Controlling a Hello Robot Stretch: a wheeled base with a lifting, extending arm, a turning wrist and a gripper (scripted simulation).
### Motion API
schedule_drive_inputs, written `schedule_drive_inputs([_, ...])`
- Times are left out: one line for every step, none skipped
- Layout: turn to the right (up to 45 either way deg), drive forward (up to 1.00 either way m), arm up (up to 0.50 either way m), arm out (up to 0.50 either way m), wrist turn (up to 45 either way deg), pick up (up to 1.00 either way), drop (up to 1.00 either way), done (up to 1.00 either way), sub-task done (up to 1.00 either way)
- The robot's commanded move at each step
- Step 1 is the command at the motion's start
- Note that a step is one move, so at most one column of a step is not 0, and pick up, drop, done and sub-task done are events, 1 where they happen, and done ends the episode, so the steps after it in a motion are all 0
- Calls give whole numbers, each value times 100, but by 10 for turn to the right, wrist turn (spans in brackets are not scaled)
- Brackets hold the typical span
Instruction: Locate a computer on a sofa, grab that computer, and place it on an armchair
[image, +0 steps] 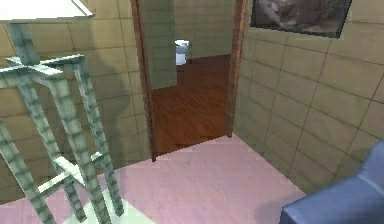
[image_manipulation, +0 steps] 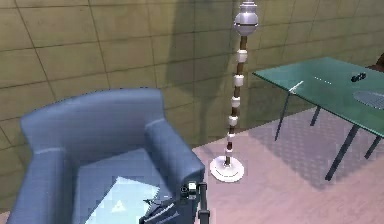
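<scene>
room: tan tiled walls (image: 300, 90) and pink carpet (image: 200, 180); a dark-framed doorway (image: 190, 80) opens onto a wood floor, with a white fixture (image: 182, 50) far inside.
wall: a dark picture (image: 300, 15) hangs at the forward view's upper right.
lamps: a pale green tripod lamp (image: 60, 130) stands at the forward view's left; a beaded floor lamp (image_manipulation: 236, 90) stands between chair and table, its round base near the chair's side.
seat: blue armchair (image_manipulation: 90, 130), back toward the wall.
task thing: a flat pale slab (image_manipulation: 120, 200), possibly the computer, lies on the armchair's seat.
gripper: the gripper (image_manipulation: 160, 208) is at the seat's front, by the slab; cannot tell whether it holds anything.
table: green glass table (image_manipulation: 320, 85), well apart from the armchair, with a small dark object (image_manipulation: 357, 75) on it.
</scene>
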Motion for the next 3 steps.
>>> schedule_drive_inputs([0, 0, 0, 0, 0, 0, 100, 0, 0])
schedule_drive_inputs([0, 0, 10, 0, 0, 0, 0, 0, 0])
schedule_drive_inputs([0, 0, 0, -8, 0, 0, 0, 0, 0])
